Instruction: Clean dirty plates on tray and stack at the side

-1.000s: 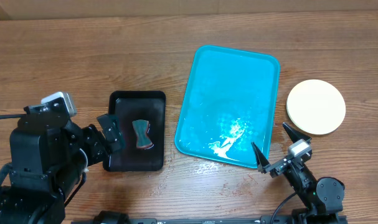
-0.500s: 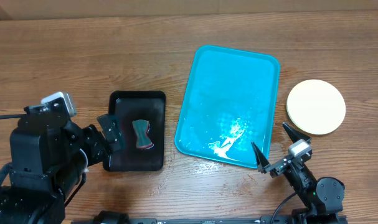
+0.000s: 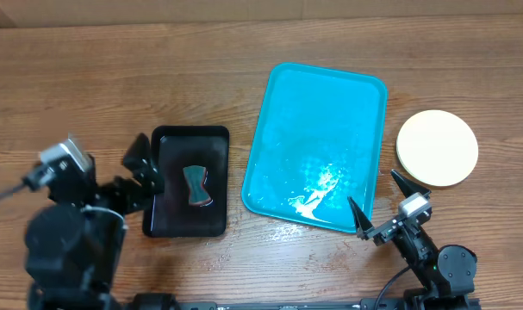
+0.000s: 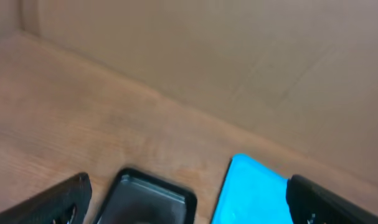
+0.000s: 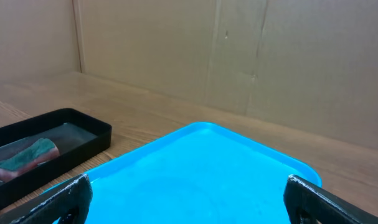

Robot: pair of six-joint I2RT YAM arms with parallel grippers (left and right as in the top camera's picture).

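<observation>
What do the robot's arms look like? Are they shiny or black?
Mostly black. The left arm is chunky, with a pale grey box on top and a thin dark cable trailing off. The left gripper has wide black fingers. The right arm is slimmer, with a small white block. The right gripper has two pointed black fingers like spikes.

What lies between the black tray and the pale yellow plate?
The turquoise tray lies between the black tray and the pale yellow plate, as the overhead view shows.
</observation>
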